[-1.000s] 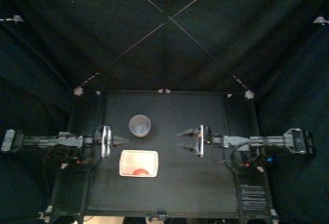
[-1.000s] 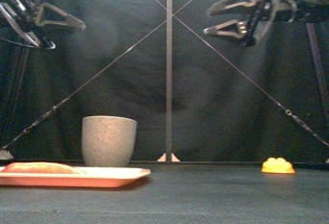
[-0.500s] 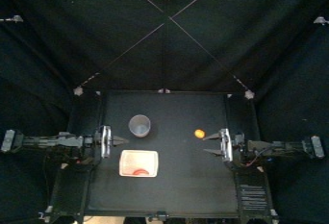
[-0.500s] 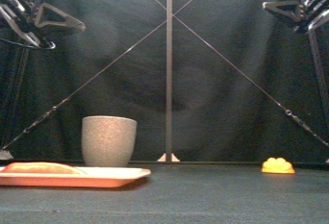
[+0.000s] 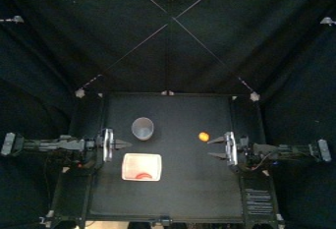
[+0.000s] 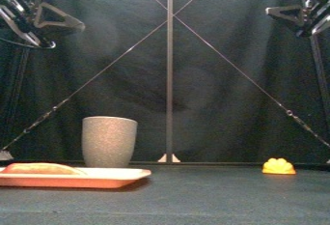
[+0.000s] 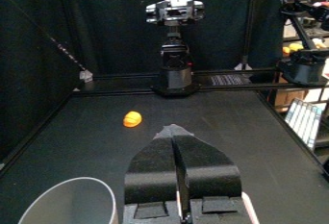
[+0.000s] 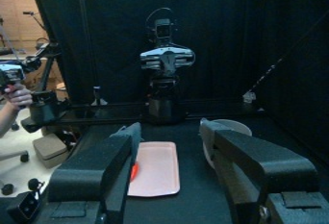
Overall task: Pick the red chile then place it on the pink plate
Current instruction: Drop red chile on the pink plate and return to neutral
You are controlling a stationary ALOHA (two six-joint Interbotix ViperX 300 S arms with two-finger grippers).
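Read the table as a clock face seen from above, with 12 o'clock at the back curtain. You will find the pink tray at about 8 o'clock, lying flat near the left side. The red chile lies on this tray, on the half toward 6 o'clock; in the front view it shows as a long, low shape resting on the tray surface. A grey cup stands upright at about 10 o'clock, just behind the tray and apart from it. A small orange toy sits alone at about 2 o'clock, well apart from the tray and the cup. The left gripper is at the 9 o'clock edge, pointing toward 3 o'clock; its jaws are pressed together, as its wrist view shows, with the cup rim in front of it and to one side. The right gripper is at the 3 o'clock edge, pointing toward 9 o'clock; its jaws stand apart, and its wrist view shows the tray and chile on the table between them. The front view shows both grippers held high above the table, touching none of the items.
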